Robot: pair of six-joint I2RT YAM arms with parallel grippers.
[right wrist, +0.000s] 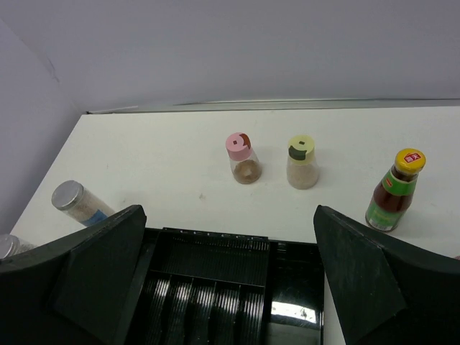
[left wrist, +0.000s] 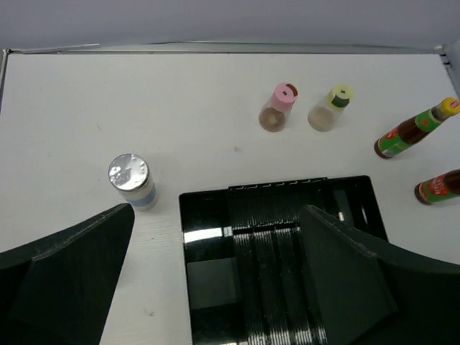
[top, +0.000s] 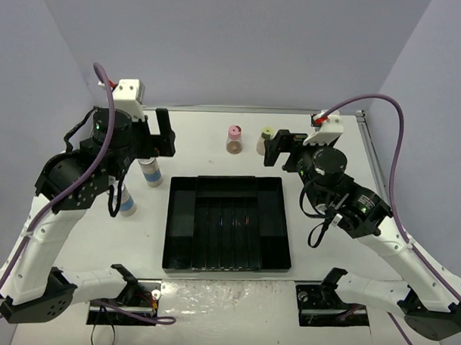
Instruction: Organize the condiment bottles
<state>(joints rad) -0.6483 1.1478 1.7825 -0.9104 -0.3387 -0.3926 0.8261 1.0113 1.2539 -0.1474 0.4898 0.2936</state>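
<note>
The left tool (left wrist: 218,215) and right tool (right wrist: 228,212) hang spread, holding nothing. The pink-capped bottle (right wrist: 243,159), yellow-capped bottle (right wrist: 302,163), sauce bottle (right wrist: 394,190) and shaker (left wrist: 131,181) stand on the counter (left wrist: 180,93) outside the tray (top: 180,216). First pick seems pending: straddle one bottle, then close.

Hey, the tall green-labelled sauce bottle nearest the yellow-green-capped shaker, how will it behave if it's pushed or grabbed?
The sauce bottle stands tall on a narrow base, so a push near the cap would probably tip it. It looks full of dark sauce, so likely heavy for its size. Being round, it may roll once down.
</note>
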